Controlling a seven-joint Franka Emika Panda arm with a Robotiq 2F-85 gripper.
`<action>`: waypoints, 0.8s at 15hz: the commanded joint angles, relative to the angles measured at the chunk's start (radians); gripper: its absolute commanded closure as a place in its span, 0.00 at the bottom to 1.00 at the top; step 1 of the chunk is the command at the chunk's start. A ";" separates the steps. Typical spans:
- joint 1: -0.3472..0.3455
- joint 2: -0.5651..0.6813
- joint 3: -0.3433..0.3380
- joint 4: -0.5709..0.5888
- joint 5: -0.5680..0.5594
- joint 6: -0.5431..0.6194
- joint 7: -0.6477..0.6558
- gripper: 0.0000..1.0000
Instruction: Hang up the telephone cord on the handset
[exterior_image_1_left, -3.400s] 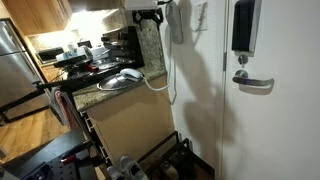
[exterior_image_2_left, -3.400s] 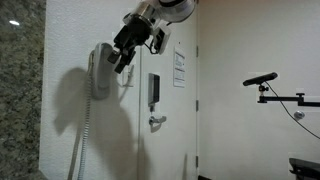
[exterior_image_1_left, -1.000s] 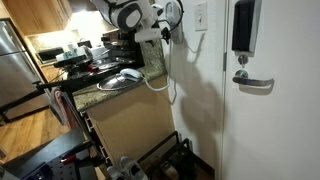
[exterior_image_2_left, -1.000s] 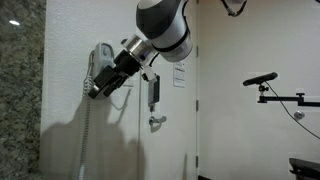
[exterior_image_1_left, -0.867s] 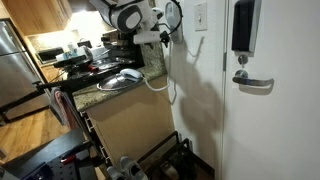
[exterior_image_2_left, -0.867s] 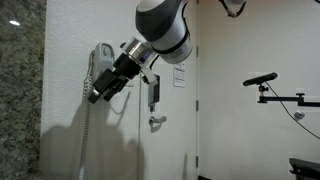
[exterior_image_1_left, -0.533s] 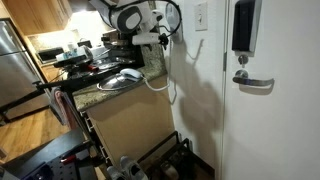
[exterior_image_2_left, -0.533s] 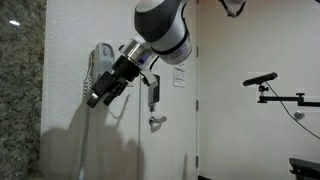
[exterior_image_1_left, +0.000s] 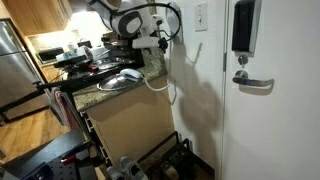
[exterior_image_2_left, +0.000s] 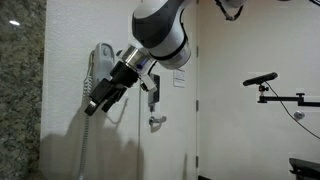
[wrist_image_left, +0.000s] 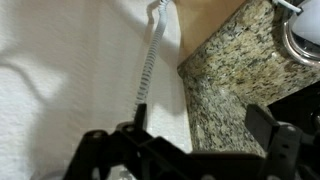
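The gripper (exterior_image_2_left: 95, 105) hangs just below the handset (exterior_image_2_left: 104, 57), jaws wide apart and empty. The telephone cord (wrist_image_left: 148, 65) drops from the handset down the wall, apparently beside one finger. The wide opening leaves room to catch the cord for lifting.

Free room along the bare wall (wrist_image_left: 60, 70); the telephone cord (wrist_image_left: 148, 70) and granite countertop (wrist_image_left: 240, 90) edge hem the hand (exterior_image_2_left: 95, 104).

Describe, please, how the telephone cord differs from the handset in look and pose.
The telephone cord is thin and coiled; the handset is a broader solid piece. The telephone cord hangs down the wall; the handset sits high on it. Both are pale.
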 joint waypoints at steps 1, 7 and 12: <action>-0.047 0.072 0.055 0.059 -0.174 -0.011 0.116 0.00; 0.032 0.152 -0.039 0.141 -0.453 -0.032 0.357 0.00; 0.108 0.201 -0.151 0.203 -0.556 -0.019 0.509 0.00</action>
